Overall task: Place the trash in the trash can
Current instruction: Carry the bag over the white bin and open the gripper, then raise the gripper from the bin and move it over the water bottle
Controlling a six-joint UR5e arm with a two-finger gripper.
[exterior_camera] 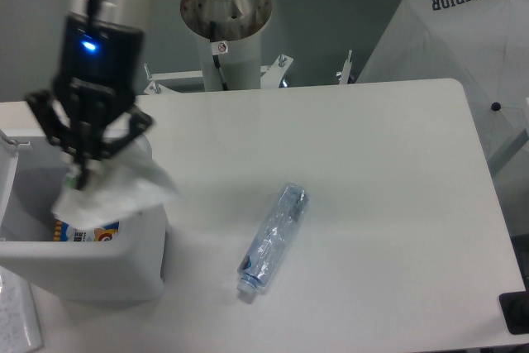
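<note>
Gripper [80,173] clamped on clear bag [111,192] above trash can [124,264] – bottle [274,240] lies on table [388,188]

A white table [372,171] with rounded corners fills most of the view, its top smooth and evenly lit. Behind it stands a plain grey wall [331,14]. At the upper right a white umbrella [463,31] with dark printed lettering leans beside the table's far corner. A small dark object [514,312] shows at the lower right edge, too cut off to identify.
</note>
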